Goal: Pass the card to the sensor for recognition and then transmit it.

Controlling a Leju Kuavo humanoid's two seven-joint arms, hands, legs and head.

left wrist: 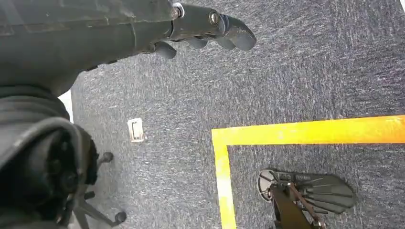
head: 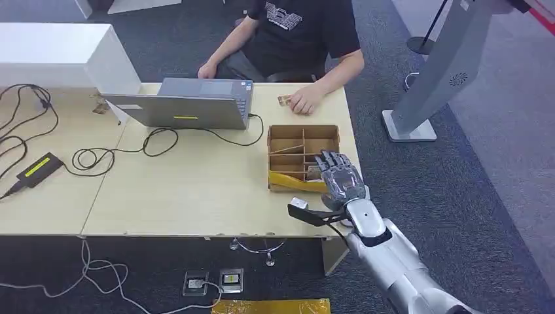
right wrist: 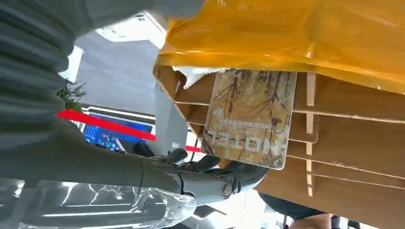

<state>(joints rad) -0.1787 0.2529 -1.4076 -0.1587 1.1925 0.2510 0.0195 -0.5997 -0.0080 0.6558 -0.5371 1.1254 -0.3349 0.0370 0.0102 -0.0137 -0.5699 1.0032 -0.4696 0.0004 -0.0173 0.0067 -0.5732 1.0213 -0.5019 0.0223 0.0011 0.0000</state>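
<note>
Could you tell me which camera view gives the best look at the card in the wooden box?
The right wrist view: the card stands close up in the wooden box, its printed pattern clear, just beyond the right robot hand. In the head view it is a sliver beside that hand. The left wrist view looks at the carpet.

A grey laptop (head: 186, 103) stands open on the light wooden table (head: 183, 190), its black cable (head: 154, 140) looping across the top. A person in a black T-shirt (head: 298, 33) sits at the far edge, one hand (head: 304, 100) resting on the table. At the table's left, a black box with a yellow label (head: 39, 169) lies among cables. Yellow floor tape (left wrist: 305, 133) crosses the grey carpet (left wrist: 286, 71)
</note>
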